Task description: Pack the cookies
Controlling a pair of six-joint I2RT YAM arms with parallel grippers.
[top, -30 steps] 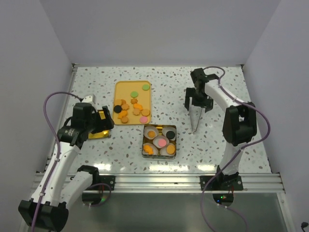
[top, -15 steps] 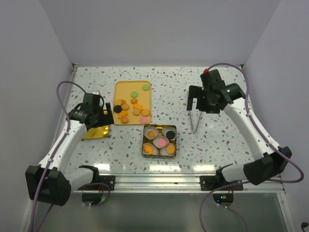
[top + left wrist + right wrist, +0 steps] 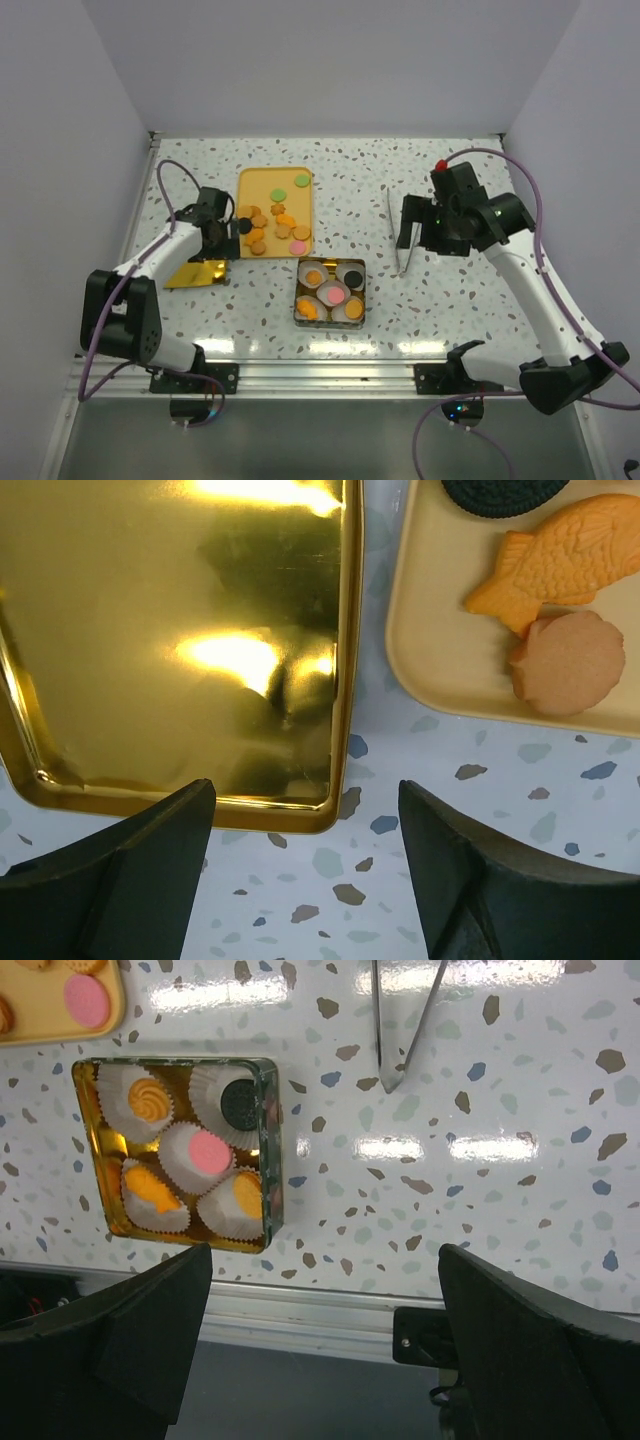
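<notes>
Overhead, the left pincer [image 3: 220, 240] is hovering at the near left corner of a flat orange-yellow plastic tray [image 3: 262, 185], just beside a shiny gold rectangular lid [image 3: 197, 273] lying on the speckled white desk [image 3: 450, 170]. The right pincer [image 3: 420, 225] is hanging next to a pair of thin metal tongs [image 3: 398, 240]. The cookies [image 3: 265, 230], small orange-brown, black, pink and green biscuits, are mostly lying loose on the tray. A few are sitting in white paper cups [image 3: 350, 272] inside a square gold tin [image 3: 297, 295] near the tray's front edge. From the left wrist, the pincer's dark fingers are standing apart, released, with nothing between them, over the lid's corner. A fish-shaped orange cookie [image 3: 560, 565], a shell-shaped brown cookie [image 3: 570, 665] and a round black cookie [image 3: 505, 492] are resting on the tray. From the right wrist, the fingers are spreading wide and gripping nothing, while the tin is showing five filled cups below them.
</notes>
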